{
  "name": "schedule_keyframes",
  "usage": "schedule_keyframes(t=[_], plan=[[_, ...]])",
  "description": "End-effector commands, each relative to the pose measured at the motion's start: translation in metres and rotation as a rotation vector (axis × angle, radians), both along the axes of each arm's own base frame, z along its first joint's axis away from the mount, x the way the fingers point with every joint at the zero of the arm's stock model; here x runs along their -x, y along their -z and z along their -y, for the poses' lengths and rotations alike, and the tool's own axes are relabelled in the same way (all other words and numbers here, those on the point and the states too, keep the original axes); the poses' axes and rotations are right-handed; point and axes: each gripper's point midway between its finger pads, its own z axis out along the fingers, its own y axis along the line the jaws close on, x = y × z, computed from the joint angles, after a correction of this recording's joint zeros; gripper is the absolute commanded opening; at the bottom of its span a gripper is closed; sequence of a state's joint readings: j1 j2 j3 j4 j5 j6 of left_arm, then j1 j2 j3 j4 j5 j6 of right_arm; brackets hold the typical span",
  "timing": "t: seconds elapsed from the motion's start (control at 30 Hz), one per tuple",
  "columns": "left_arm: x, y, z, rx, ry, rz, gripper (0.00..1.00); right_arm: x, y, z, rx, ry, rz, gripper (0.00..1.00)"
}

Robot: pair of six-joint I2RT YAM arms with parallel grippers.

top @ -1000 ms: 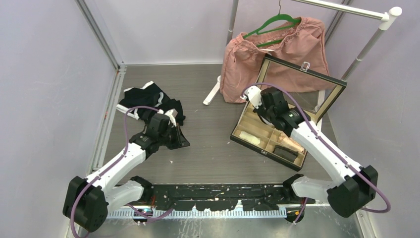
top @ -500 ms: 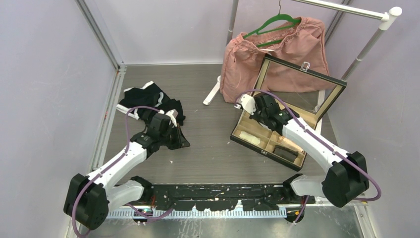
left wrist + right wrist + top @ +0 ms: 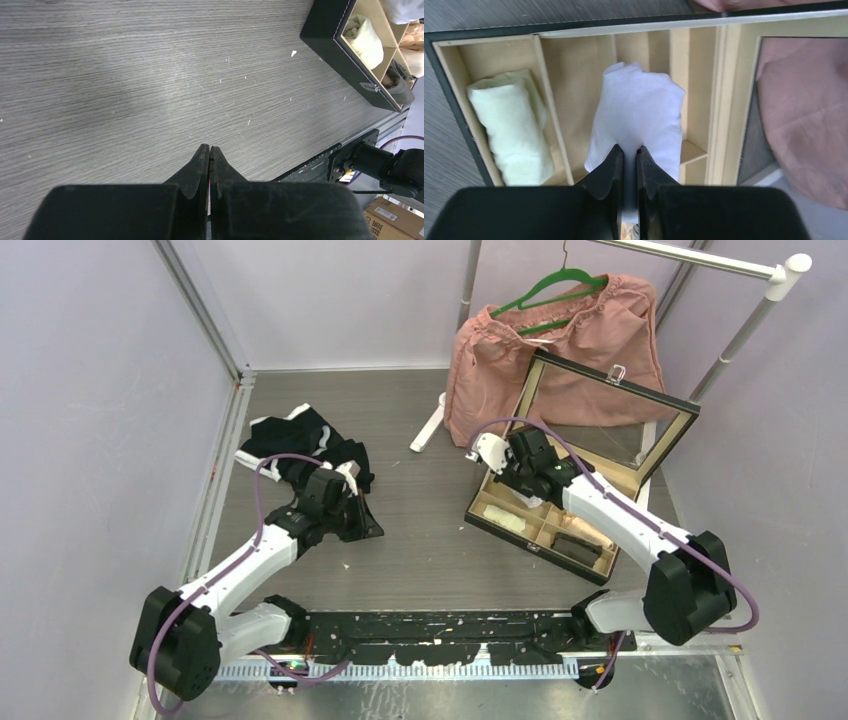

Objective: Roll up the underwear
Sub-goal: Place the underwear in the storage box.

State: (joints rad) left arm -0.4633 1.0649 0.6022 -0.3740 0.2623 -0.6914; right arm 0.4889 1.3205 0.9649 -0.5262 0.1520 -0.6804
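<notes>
A pile of black and white underwear (image 3: 300, 445) lies on the table at the far left. My left gripper (image 3: 368, 525) sits just right of the pile; in the left wrist view it (image 3: 210, 147) is shut, with only bare table ahead of it. My right gripper (image 3: 495, 462) is shut on a white underwear (image 3: 636, 110) and holds it over the far left part of the open black box (image 3: 530, 548). The white cloth (image 3: 490, 450) hangs above the box's beige compartments.
A pale yellow roll (image 3: 511, 130) lies in a left compartment of the box (image 3: 448, 95), and a dark item (image 3: 580, 548) lies near its front. The box lid (image 3: 610, 405) stands open. A pink garment (image 3: 560, 350) on a green hanger (image 3: 550, 285) hangs behind it.
My right gripper has moved down and slightly left with the white underwear, towards the box's compartments. The left arm has stayed still.
</notes>
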Motion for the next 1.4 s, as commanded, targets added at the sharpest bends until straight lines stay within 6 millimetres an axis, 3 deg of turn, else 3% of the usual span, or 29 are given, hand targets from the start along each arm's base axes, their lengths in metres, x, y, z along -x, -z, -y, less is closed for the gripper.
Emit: schedule_keyframes(t=[0.0,0.53,0.8,1.37], plan=[[-0.013,-0.018,0.005,0.022,0.007,0.062,0.01,0.001,0.010,-0.017,-0.081,-0.015,-0.058,0.01],[-0.011,-0.022,0.004,0.016,0.016,0.064,0.01,0.025,0.041,-0.048,-0.232,-0.022,-0.304,0.01],[-0.010,-0.024,0.004,0.018,0.019,0.061,0.01,0.029,0.045,-0.039,-0.297,0.034,-0.393,0.01],[-0.012,-0.027,0.008,0.017,0.033,0.049,0.01,0.001,0.068,-0.011,-0.416,0.136,-0.529,0.01]])
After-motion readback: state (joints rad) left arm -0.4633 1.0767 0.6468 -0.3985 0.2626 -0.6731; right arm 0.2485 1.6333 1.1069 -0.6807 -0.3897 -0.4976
